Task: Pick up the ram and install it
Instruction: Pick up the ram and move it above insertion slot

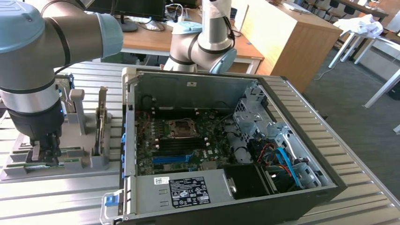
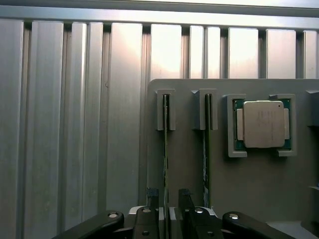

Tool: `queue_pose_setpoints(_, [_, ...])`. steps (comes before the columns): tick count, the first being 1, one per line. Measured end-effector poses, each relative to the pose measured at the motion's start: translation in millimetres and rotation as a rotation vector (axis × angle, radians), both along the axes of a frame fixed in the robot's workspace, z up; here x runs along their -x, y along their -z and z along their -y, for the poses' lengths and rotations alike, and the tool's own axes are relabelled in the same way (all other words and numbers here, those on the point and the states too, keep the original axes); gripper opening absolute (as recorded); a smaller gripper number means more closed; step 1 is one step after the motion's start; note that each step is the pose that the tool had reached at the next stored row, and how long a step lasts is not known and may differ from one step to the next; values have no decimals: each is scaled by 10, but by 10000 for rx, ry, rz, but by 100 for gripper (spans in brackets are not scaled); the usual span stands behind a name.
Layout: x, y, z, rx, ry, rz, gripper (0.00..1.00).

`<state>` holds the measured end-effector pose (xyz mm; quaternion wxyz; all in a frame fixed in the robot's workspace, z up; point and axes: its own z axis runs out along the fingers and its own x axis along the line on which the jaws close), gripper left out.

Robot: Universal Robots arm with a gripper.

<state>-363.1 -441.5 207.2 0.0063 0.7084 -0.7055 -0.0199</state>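
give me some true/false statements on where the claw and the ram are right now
1. The claw straddles the ram, one finger on each side. True.
2. The claw is shut tight on the ram. False: its jaws stand open.
3. The ram is plugged into the motherboard. False: it stands on edge in the grey holder, beside a second green stick.
4. A processor chip lies in a pocket of that holder. True.
5. The computer case is closed. False: it is open, with the motherboard exposed.
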Motion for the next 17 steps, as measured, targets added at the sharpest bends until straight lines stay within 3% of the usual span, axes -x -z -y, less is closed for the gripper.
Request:
queue_pose_setpoints(5, [0, 0, 25, 0, 0, 0, 30])
queue_pose_setpoints(17, [0, 48, 27, 1, -1, -2, 30])
